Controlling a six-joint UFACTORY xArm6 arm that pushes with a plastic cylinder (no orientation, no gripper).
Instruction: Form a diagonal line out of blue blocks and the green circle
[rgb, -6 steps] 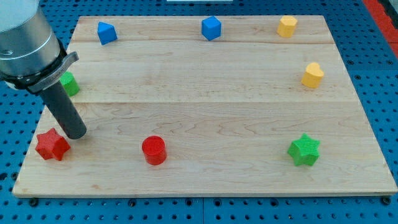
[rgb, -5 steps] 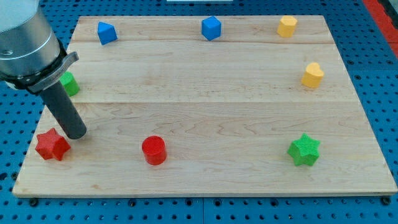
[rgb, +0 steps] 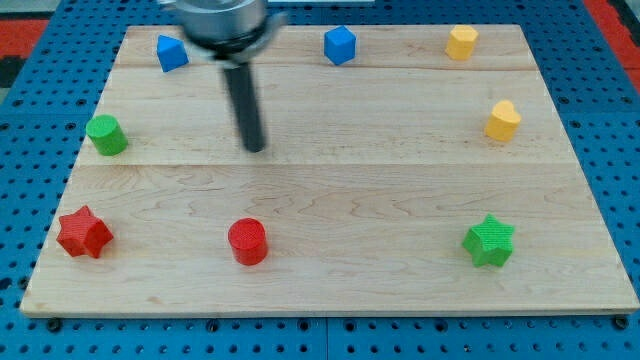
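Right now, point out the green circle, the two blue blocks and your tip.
green circle (rgb: 105, 134), camera view, its front side
left blue block (rgb: 171, 52), camera view, its front face
right blue block (rgb: 340, 45), camera view, its centre
my tip (rgb: 256, 148), camera view, rod's lower end

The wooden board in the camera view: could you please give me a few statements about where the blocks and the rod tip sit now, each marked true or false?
1. My tip touches the green circle. False: bare board lies between them, with the tip toward the view's right of it.
2. Two blue blocks sit near the view's top edge. True: one blue block at the left, another blue block near the middle.
3. The red star lies at the view's lower left. True.
4. The green star is beside the green circle. False: it is at the view's lower right.
5. The red cylinder lies toward the view's bottom from my tip. True.
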